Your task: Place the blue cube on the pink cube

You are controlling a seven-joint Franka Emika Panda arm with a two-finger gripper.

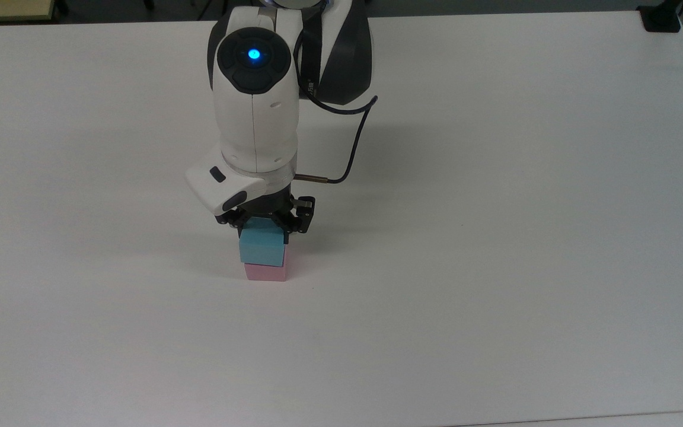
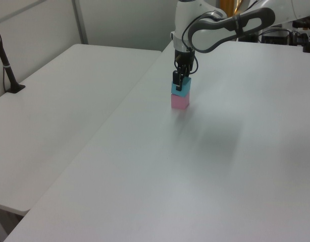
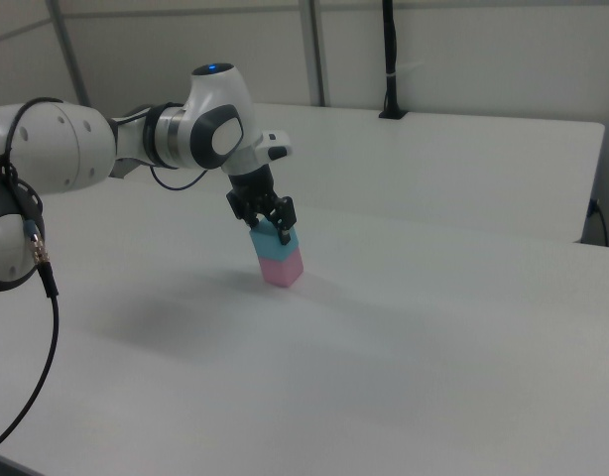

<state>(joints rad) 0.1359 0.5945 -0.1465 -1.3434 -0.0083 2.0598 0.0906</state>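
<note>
The pincer (image 1: 264,228) is opening around the blue cube (image 1: 262,248), which sits squarely on top of the pink cube (image 1: 265,272) near the middle of the white bench (image 1: 495,237), the arm reaching down from above.

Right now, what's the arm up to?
The Franka's gripper is opening around the blue cube and has it sitting on top of the pink cube on the white table. In the right view the two cubes look roughly lined up and touching. The fingers are letting go now, so the stack is placed and being released.
</note>
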